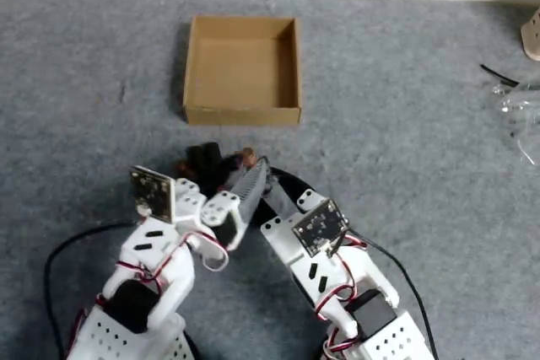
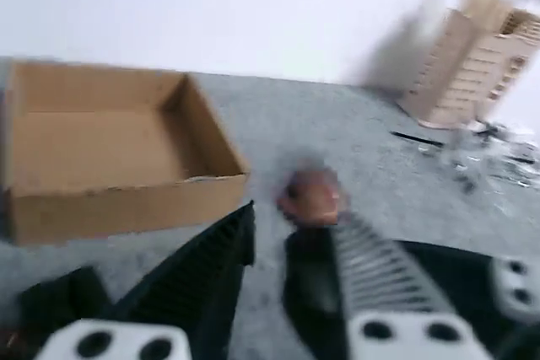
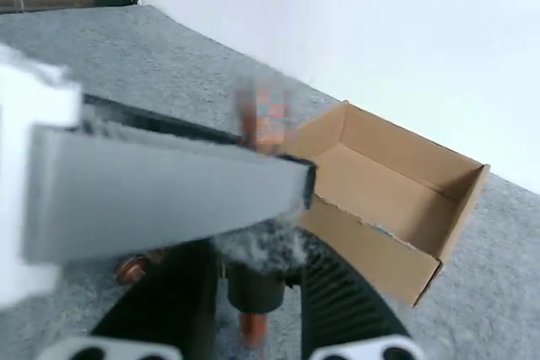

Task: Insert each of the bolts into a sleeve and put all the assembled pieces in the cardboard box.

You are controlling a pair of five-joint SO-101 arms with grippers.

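Observation:
The open cardboard box [image 1: 243, 69] stands on the grey carpet beyond both arms, with nothing inside it [image 2: 101, 137] [image 3: 388, 191]. My right gripper [image 3: 253, 292] is shut on an upright black sleeve [image 3: 253, 282]; a copper bolt tip shows under the sleeve. A copper bolt head [image 2: 312, 196] [image 1: 247, 156] sticks up above that sleeve [image 2: 314, 280]. My left gripper [image 2: 291, 217] [image 1: 251, 179] is open around it, the grey finger [image 2: 371, 267] against the sleeve and a strip of carpet between the sleeve and the black finger [image 2: 207, 267]. More black sleeves [image 1: 202, 158] lie beside the grippers.
A loose copper bolt [image 3: 133, 269] lies on the carpet near my right gripper. Clear plastic bits and a black wire [image 1: 510, 99] sit at the far right, with a pale wooden object [image 2: 477, 56] behind them. Black cables trail beside the arm bases.

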